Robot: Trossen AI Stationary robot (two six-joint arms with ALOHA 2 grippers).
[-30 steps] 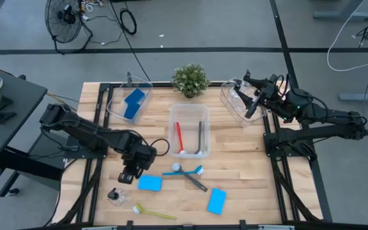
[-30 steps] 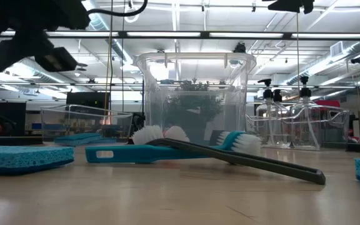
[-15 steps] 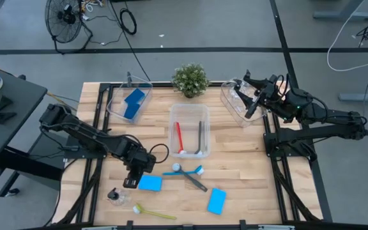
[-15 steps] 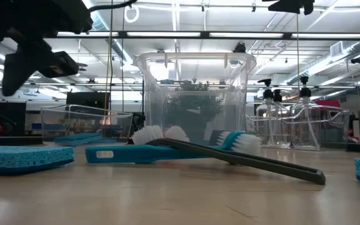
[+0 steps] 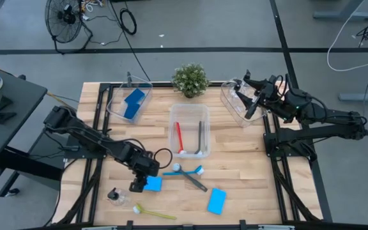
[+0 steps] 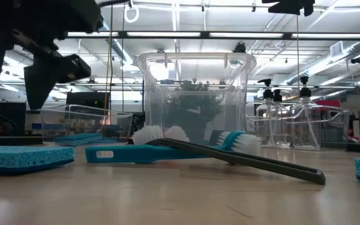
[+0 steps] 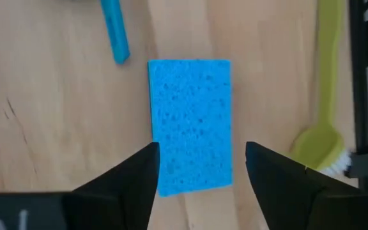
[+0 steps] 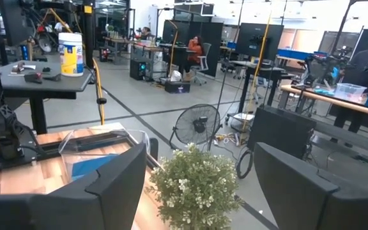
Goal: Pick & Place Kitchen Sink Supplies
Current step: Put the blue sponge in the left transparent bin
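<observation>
Landmark: the tall clear centre bin point(image 5: 189, 131) in the middle of the table point(image 5: 248, 172).

Count of items:
- Blue sponges: three loose or binned. One blue sponge point(image 5: 151, 184) lies on the table toward the front-left of the centre bin; a second sponge point(image 5: 216, 200) lies toward the front-right; a third sponge point(image 5: 134, 102) sits inside the left clear bin point(image 5: 117, 105), back-left of the centre bin.
- Brushes: five. A red brush point(image 5: 177, 136) and a grey brush point(image 5: 201, 136) lie inside the centre bin. A blue brush point(image 5: 185, 170) and a dark grey brush point(image 5: 192, 179) lie crossed on the table just in front of it. A yellow-green brush point(image 5: 155, 213) lies at the front edge, front-left of the centre bin.
- Pump bottles: one small clear pump bottle point(image 5: 115, 195) stands front-left of the centre bin, near the yellow-green brush. More stand in the right clear bin point(image 5: 235, 102); their number cannot be told.
- One potted plant point(image 5: 190, 79) stands directly behind the centre bin.

Left gripper point(image 7: 197, 167): positioned directly over the front-left blue sponge, fingers spread and released. In the left wrist view one finger stands at each long side of the sponge, which lies flat on the table.

Right gripper point(image 5: 253, 102): waits over the right clear bin, back-right of the centre bin, fingers spread wide and empty.
</observation>
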